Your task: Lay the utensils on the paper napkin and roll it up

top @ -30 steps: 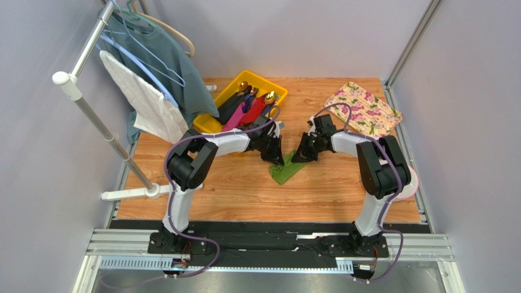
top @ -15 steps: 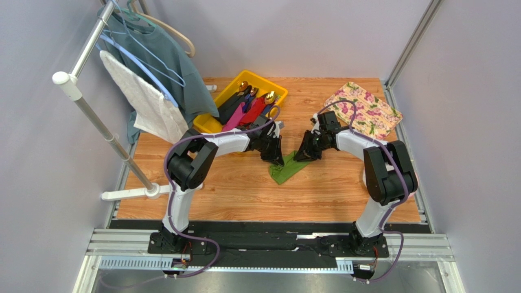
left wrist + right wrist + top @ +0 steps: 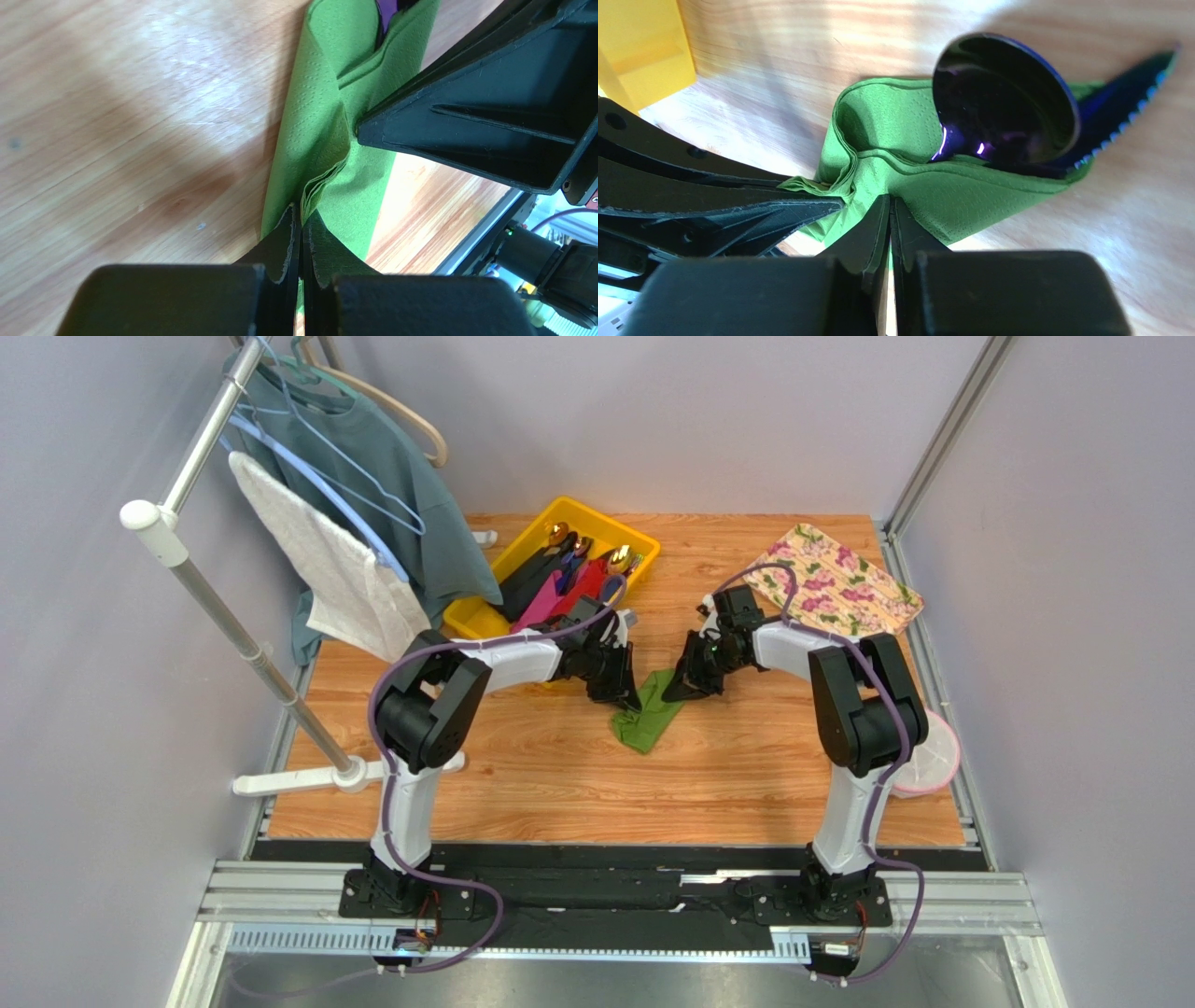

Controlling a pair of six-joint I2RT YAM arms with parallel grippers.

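Observation:
The green paper napkin (image 3: 643,721) lies folded over on the wooden table, also in the left wrist view (image 3: 319,122) and the right wrist view (image 3: 934,189). Inside its fold lie a dark iridescent spoon head (image 3: 1001,94) and a serrated knife blade (image 3: 1130,77). My left gripper (image 3: 627,692) is shut on one napkin edge (image 3: 302,213). My right gripper (image 3: 680,686) is shut on the napkin's other side (image 3: 889,203). The two grippers stand close together over the napkin. More utensils (image 3: 575,574) wrapped in black, red and pink napkins lie in the yellow bin.
The yellow bin (image 3: 631,539) stands at the back left of centre. A cream floral mat (image 3: 835,588) lies at the back right. A clothes rack (image 3: 211,602) with a teal shirt and white towel stands at the left. A pink-rimmed dish (image 3: 937,756) sits by the right edge.
Both grippers have moved a little back and left with the napkin. The napkin's visible part has shrunk and bunched, folding further over the utensils.

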